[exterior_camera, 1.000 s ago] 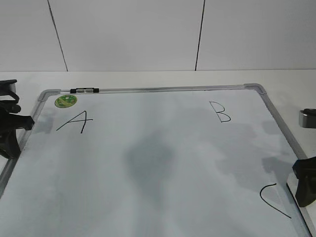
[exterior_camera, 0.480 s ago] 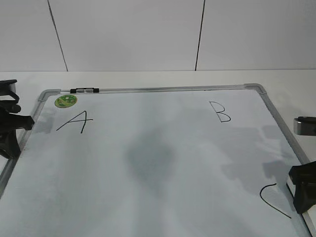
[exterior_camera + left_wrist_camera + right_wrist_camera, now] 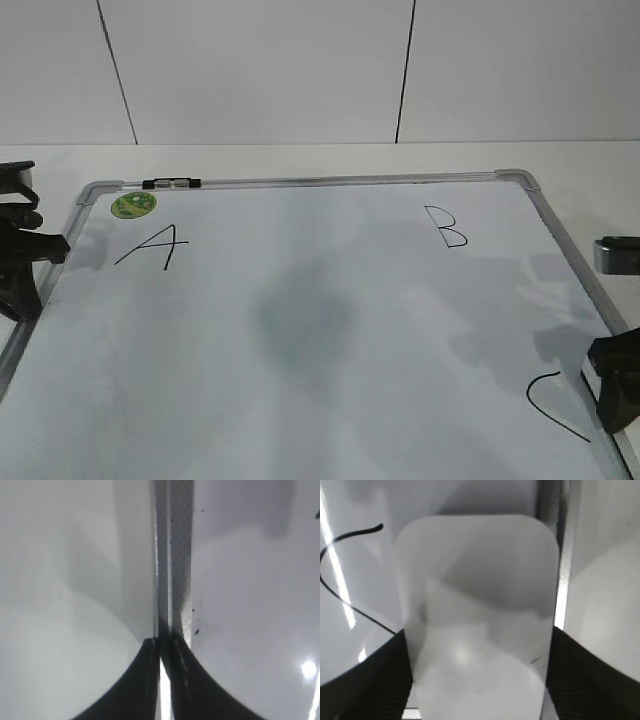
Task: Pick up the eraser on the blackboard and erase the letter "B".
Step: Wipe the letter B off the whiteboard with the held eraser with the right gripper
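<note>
The eraser [image 3: 477, 595], a white rounded block, fills the right wrist view and lies at the blackboard's right edge, over the frame [image 3: 564, 580]. My right gripper [image 3: 479, 670] has a black finger pressed on each long side of it; in the exterior view this gripper [image 3: 615, 385] sits low at the bottom right and the eraser is partly hidden. The letter "B" [image 3: 447, 227] is whole, on the blackboard [image 3: 330, 181] towards the far right. My left gripper [image 3: 161, 647] is shut and empty over the board's left frame [image 3: 175, 555], also seen in the exterior view [image 3: 30, 255].
A black "A" [image 3: 150, 246] and a green sticker [image 3: 133, 205] are at the board's far left. A black and silver clip sits on the top frame. A curved "C" [image 3: 553, 403] is just left of my right gripper. A grey arm part [image 3: 620, 255] shows at the right edge.
My right gripper has sunk a little lower at the board's right edge, mostly in the first half second. The left arm has not moved, and the letters are unchanged.
</note>
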{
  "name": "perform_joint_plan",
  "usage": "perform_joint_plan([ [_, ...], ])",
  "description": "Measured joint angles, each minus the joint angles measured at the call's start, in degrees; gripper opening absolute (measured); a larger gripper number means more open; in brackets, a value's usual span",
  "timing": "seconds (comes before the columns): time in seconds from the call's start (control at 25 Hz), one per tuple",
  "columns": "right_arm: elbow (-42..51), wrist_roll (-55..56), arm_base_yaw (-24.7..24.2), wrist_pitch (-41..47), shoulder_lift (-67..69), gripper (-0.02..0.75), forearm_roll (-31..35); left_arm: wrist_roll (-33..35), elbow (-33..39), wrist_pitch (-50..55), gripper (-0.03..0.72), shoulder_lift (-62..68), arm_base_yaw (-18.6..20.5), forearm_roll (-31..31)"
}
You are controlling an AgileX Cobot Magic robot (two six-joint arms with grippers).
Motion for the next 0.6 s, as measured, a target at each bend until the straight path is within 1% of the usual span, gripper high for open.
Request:
perform_joint_plan([
  [0.16,0.0,0.0,0.0,0.0,0.0,0.592,-0.4,0.0,0.0,0.0,0.038,0.0,0.0,0.0],
  [0.44,-0.1,-0.3,0.1,0.0,0.0,0.543,-0.5,0.0,0.0,0.1,0.038,0.0,0.0,0.0],
  [0.6,-0.1,-0.3,0.1,0.0,0.0,0.538,-0.5,0.0,0.0,0.1,0.038,0.0,0.0,-0.1],
])
